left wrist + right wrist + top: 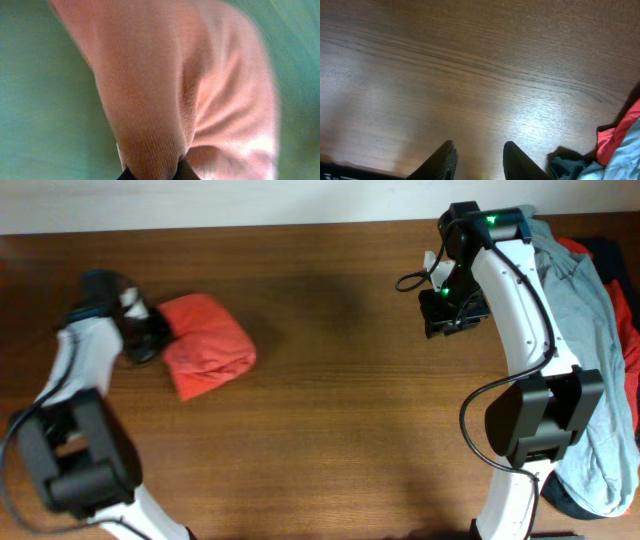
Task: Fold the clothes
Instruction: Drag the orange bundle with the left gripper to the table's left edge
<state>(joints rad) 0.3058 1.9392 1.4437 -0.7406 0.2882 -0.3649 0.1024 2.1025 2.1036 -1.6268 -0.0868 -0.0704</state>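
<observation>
My left claw (pixel 152 174) is closed down narrow on a ridge of fabric. In its wrist view the two dark tips sit at the bottom of the frame with knit cloth bunched between them, so I read it as gripping the orange-red T-shirt (pixel 207 343) at the bundle's left end. The shirt lies as a compact, rounded wad in the left half of the counter (pixel 340 430), nearer the far edge than the near one, with bare wood on every side but the left, where my claw is. I judge it light, limp and not at all fragile. The fine knit should give the pads plenty of bite, but a pinch like this probably catches only the top layers, and a lift could let the lower folds sag or slide open. A better hold, to my mind, is across a whole folded edge, or a low drag along the wood that holds the layers flat. My right claw (pixel 479 160) stands part-way open and empty, hovering over bare wood towards the far right corner. Just beyond it, the heap of clothes (pixel 590 380) drapes over the right edge of the counter: a grey-blue piece (pixel 580 310) on top, red (pixel 630 340) and navy (pixel 612 252) showing beneath. These look equally soft and tangled, so I would take the grey-blue one by a hem or shoulder seam, not mid-cloth.
</observation>
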